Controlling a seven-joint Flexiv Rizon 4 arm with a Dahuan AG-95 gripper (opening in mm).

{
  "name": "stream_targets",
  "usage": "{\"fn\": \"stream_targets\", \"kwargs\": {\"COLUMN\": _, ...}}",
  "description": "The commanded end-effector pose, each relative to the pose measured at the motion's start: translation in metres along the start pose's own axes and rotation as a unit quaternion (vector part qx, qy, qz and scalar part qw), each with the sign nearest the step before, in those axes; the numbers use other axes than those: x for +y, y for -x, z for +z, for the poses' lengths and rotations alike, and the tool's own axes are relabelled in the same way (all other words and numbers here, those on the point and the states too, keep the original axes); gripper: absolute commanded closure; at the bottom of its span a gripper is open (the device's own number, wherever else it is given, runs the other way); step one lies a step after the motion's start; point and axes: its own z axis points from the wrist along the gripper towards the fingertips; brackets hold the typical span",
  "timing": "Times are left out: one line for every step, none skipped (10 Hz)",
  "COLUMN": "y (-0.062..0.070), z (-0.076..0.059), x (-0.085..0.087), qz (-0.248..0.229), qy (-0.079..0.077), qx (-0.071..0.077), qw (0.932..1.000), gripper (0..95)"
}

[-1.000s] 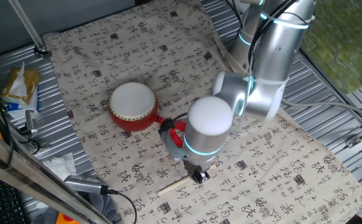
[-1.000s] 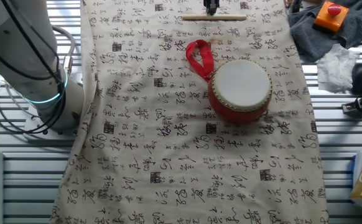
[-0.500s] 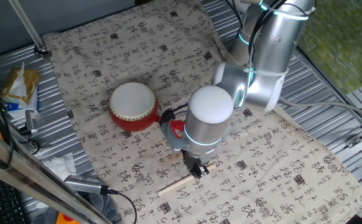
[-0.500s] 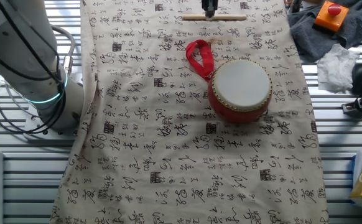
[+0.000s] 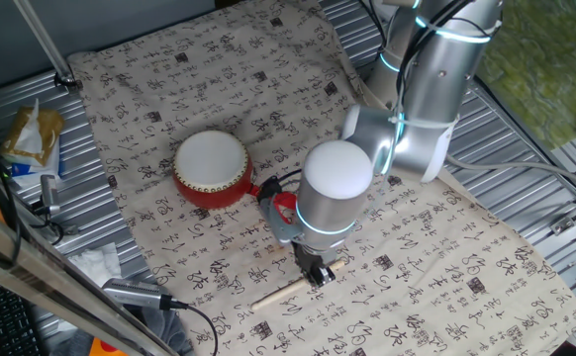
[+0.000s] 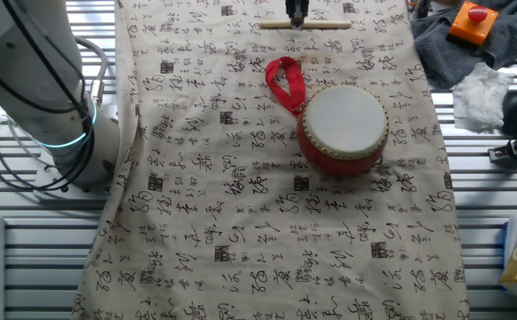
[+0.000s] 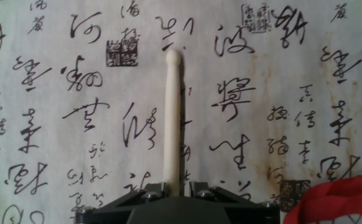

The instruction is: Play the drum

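The drum (image 5: 211,168) has a red body and a white head and sits on the printed cloth; it also shows in the other fixed view (image 6: 343,127). Its red ribbon loop (image 6: 283,80) lies toward the arm and shows at the hand view's lower right (image 7: 330,199). A thin pale wooden stick (image 5: 278,294) lies flat on the cloth, apart from the drum. My gripper (image 5: 318,277) is down at the stick's middle part. In the hand view the stick (image 7: 173,112) runs straight out from between the jaws, which stand close against both its sides.
The cloth (image 5: 169,79) covers a ribbed metal table. A tissue packet (image 5: 31,138), cables and crumpled tissue (image 5: 95,262) lie along one side. A grey rag with an orange button box (image 6: 472,20) and tissue (image 6: 481,93) lie beside the cloth.
The arm's wrist shifted slightly above the stick. The stick and the drum have not moved.
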Motion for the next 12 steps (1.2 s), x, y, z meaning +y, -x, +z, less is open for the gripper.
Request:
{"fn": "stream_targets", "kwargs": {"y": -0.0010, "z": 0.0017, "x": 0.0011, "qz": -0.001, "qy": -0.003, "qx": -0.002, "qw": 1.0000, "gripper": 76.0}}
{"fn": "stream_targets", "kwargs": {"y": -0.0027, "z": 0.0021, "x": 0.0015, "qz": -0.002, "qy": -0.003, "qx": -0.002, "qw": 1.0000, "gripper": 76.0}}
{"fn": "stream_targets", "kwargs": {"y": -0.0045, "z": 0.0030, "x": 0.0020, "qz": -0.004, "qy": -0.004, "qx": -0.003, "qw": 1.0000, "gripper": 76.0}}
{"fn": "stream_targets", "kwargs": {"y": -0.0048, "z": 0.0032, "x": 0.0020, "qz": -0.006, "qy": -0.004, "qx": -0.006, "qw": 1.0000, "gripper": 76.0}}
{"fn": "stream_targets", "kwargs": {"y": -0.0048, "z": 0.0032, "x": 0.0020, "qz": -0.007, "qy": -0.004, "qx": -0.007, "qw": 0.9999, "gripper": 95.0}}
{"fn": "stream_targets", "kwargs": {"y": -0.0048, "z": 0.0033, "x": 0.0020, "qz": -0.006, "qy": -0.004, "qx": -0.007, "qw": 0.9999, "gripper": 95.0}}
{"fn": "stream_targets", "kwargs": {"y": -0.0048, "z": 0.0034, "x": 0.0020, "qz": -0.005, "qy": -0.004, "qx": -0.007, "qw": 1.0000, "gripper": 95.0}}
{"fn": "stream_targets", "kwargs": {"y": -0.0048, "z": 0.0034, "x": 0.0021, "qz": -0.006, "qy": -0.004, "qx": -0.007, "qw": 0.9999, "gripper": 95.0}}
{"fn": "stream_targets", "kwargs": {"y": -0.0048, "z": 0.0035, "x": 0.0021, "qz": -0.006, "qy": -0.004, "qx": -0.007, "qw": 0.9999, "gripper": 95.0}}
{"fn": "stream_targets", "kwargs": {"y": -0.0048, "z": 0.0035, "x": 0.0021, "qz": -0.007, "qy": -0.004, "qx": -0.008, "qw": 0.9999, "gripper": 95.0}}
{"fn": "stream_targets", "kwargs": {"y": -0.0048, "z": 0.0035, "x": 0.0021, "qz": -0.007, "qy": -0.004, "qx": -0.009, "qw": 0.9999, "gripper": 76.0}}
{"fn": "stream_targets", "kwargs": {"y": -0.0048, "z": 0.0035, "x": 0.0021, "qz": -0.008, "qy": -0.004, "qx": -0.010, "qw": 0.9999, "gripper": 76.0}}
